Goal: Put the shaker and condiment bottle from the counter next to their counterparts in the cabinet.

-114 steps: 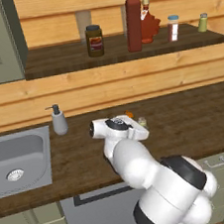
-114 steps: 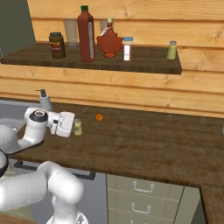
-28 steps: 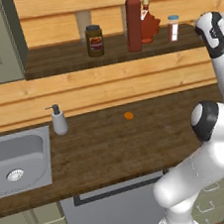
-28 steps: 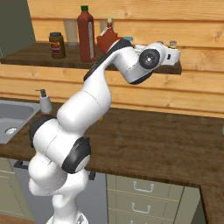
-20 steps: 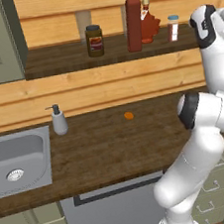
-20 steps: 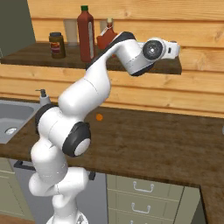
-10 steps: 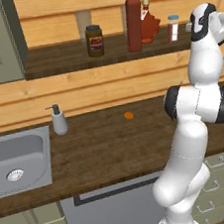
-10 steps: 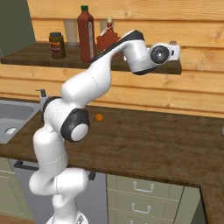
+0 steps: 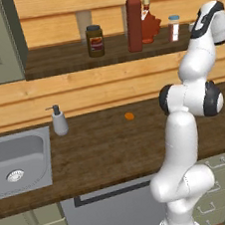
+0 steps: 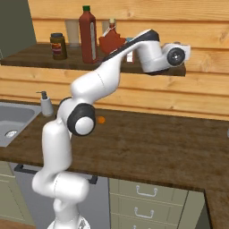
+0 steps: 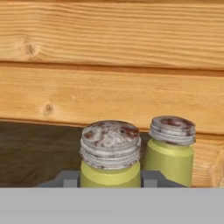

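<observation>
Jaws clamped on the shaker (image 11: 110, 154) at lower centre of the hand view, the gripper (image 11: 110, 178) holding it over the cabinet (image 11: 35, 153) board, just beside a matching shaker (image 11: 170, 148) to its right.

base views: behind arm, share shelf (image 9: 107, 55) | hand view: close-up

shaker (image 11: 110, 153) base — hidden behind jaws
</observation>
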